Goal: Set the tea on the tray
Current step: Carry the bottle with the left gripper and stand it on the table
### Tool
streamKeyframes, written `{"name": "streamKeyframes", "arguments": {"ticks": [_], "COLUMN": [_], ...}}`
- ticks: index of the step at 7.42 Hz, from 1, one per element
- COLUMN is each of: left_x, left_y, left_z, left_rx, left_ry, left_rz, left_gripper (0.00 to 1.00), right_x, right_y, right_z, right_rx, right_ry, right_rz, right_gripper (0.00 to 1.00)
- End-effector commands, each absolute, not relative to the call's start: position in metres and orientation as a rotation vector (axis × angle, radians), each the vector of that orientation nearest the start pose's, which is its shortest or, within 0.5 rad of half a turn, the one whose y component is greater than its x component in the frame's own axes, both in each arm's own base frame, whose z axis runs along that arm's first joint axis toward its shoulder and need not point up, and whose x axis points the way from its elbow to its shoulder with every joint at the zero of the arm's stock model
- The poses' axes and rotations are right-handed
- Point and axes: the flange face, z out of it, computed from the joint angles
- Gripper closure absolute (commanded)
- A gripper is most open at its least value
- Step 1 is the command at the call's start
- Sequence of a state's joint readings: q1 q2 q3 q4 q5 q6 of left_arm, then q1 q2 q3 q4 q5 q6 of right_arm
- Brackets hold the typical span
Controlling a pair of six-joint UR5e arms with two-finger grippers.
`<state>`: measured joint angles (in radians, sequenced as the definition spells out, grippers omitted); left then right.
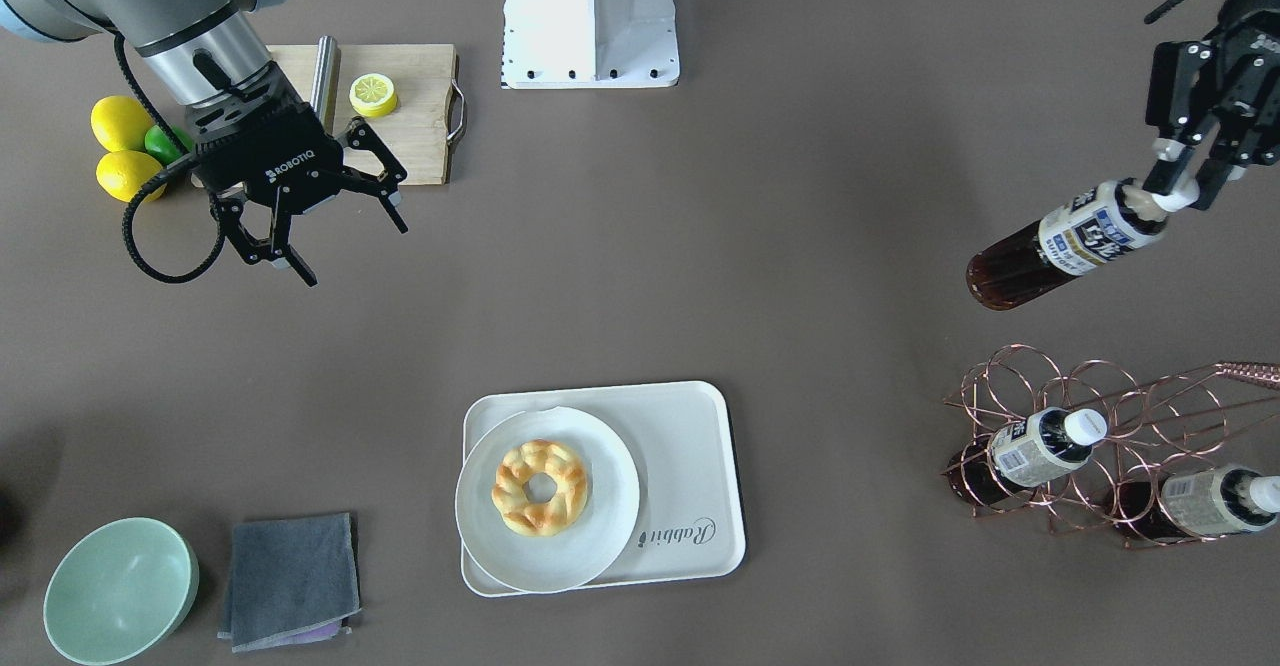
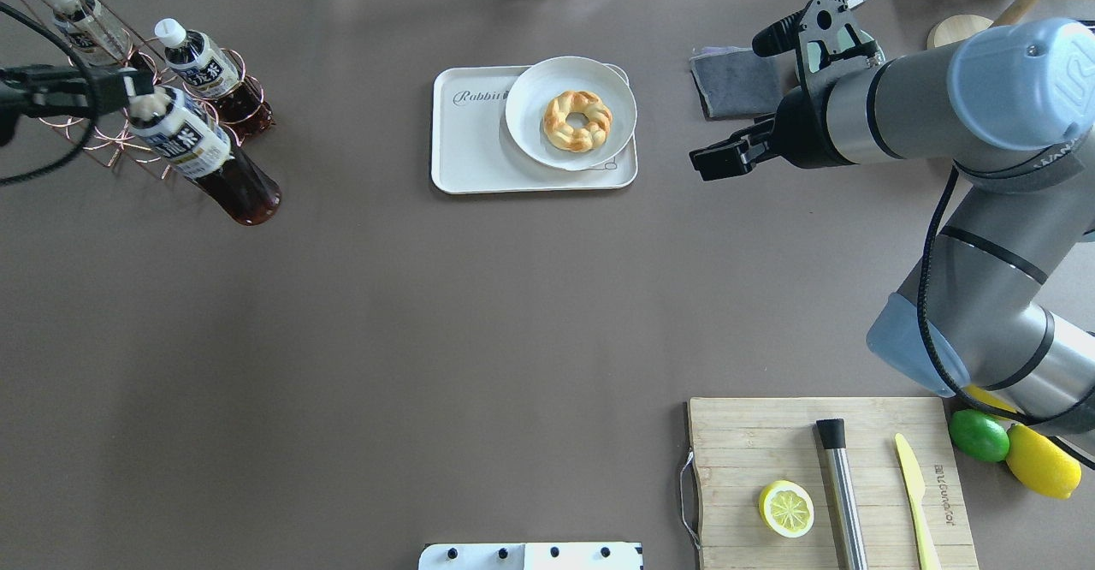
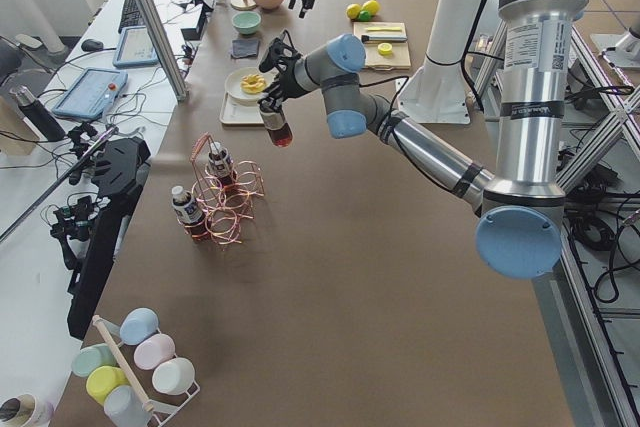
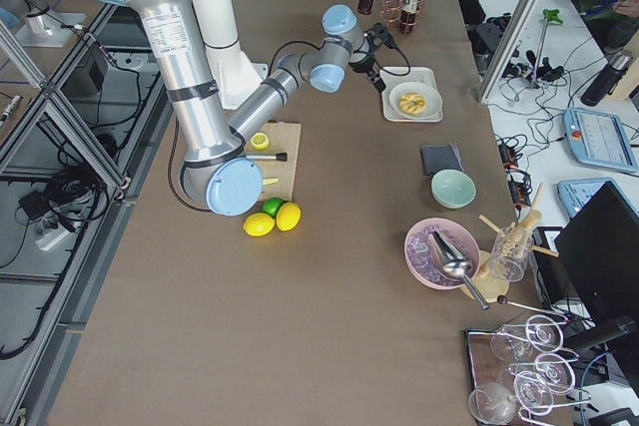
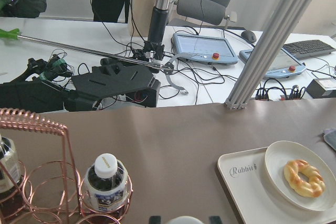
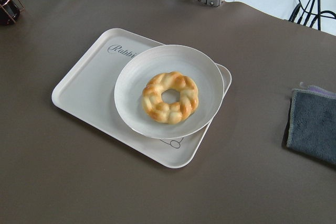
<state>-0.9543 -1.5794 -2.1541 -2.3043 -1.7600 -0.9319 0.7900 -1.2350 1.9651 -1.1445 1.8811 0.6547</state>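
Note:
My left gripper (image 1: 1168, 184) is shut on the white cap of the tea (image 1: 1060, 246), a bottle of dark liquid with a navy-and-white label. It hangs tilted above the table beside the copper rack, and also shows in the overhead view (image 2: 204, 161). The cream tray (image 1: 690, 466) marked "Rabbit" lies mid-table, far from the bottle; it shows in the overhead view (image 2: 470, 146) and the right wrist view (image 6: 84, 87). My right gripper (image 1: 350, 246) is open and empty, above the table near the cutting board.
A white plate (image 1: 600, 536) with a braided doughnut (image 1: 540, 486) covers half the tray. A copper wire rack (image 1: 1130, 416) holds two more bottles (image 1: 1040, 446). A cutting board (image 1: 425, 136), lemons (image 1: 122, 124), a green bowl (image 1: 120, 591) and a grey cloth (image 1: 290, 581) lie on my right side.

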Motion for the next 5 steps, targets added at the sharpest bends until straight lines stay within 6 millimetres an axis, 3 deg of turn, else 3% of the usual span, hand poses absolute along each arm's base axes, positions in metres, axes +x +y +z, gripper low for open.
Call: {"name": "streamKeyframes", "arguments": {"ticks": [1, 2, 3, 4, 5], "left_x": [0.301, 0.350, 0.394, 0.429, 0.437], "left_y": [-0.398, -0.383, -0.365, -0.362, -0.365], "left_z": [0.224, 0.174, 0.142, 0.127, 0.128], "left_rx": [0.832, 0.833, 0.838, 0.858, 0.857], "left_ry": [1.029, 1.008, 0.991, 0.973, 0.961], "left_rz": [-0.050, -0.029, -0.041, -0.057, -0.056], "left_gripper": [1.00, 1.00, 1.00, 1.00, 1.00], "right_x": [-0.321, -0.322, -0.322, -0.323, -0.323], "right_y": [-0.470, -0.471, -0.470, -0.471, -0.471], "right_z": [0.245, 0.244, 0.242, 0.242, 0.240], "right_rx": [0.690, 0.691, 0.694, 0.694, 0.696], "right_ry": [-0.969, -0.970, -0.972, -0.972, -0.974], "right_rz": [-0.292, -0.292, -0.295, -0.295, -0.296], "right_gripper": [0.00, 0.00, 0.00, 0.00, 0.00]}}
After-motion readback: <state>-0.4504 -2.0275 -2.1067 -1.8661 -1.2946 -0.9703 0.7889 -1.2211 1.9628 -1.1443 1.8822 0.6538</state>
